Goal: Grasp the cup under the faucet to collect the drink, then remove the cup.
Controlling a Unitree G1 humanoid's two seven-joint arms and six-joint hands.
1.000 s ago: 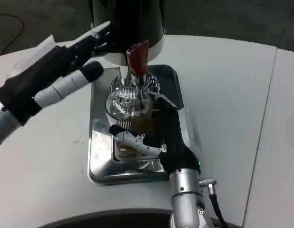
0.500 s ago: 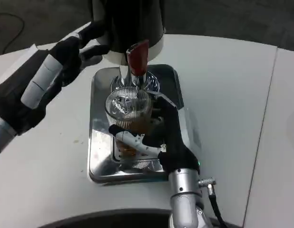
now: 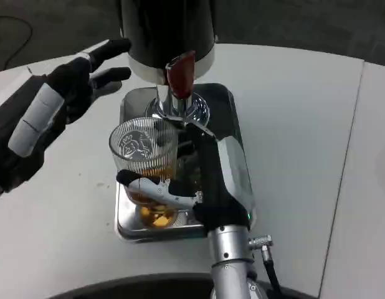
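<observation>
A clear ribbed glass cup point(image 3: 142, 163) with amber drink in its bottom is lifted above the front left of the steel drip tray point(image 3: 225, 106). My right hand point(image 3: 199, 180) grips it, fingers wrapped around its lower half. The dispenser's dark body point(image 3: 167, 31) stands at the back, its red tap handle point(image 3: 180, 73) and chrome spout point(image 3: 174, 107) behind the cup. My left hand point(image 3: 52, 106) hovers open to the left of the dispenser, fingers spread and pointing toward it without touching.
The white table point(image 3: 292, 143) spreads to the right and left of the tray. A seam point(image 3: 345, 168) runs down the table on the right. A black cable point(image 3: 270, 277) hangs by my right wrist.
My right hand has lifted the cup out from under the spout, toward the front left. My left hand has drawn back from the tap handle and moved left.
</observation>
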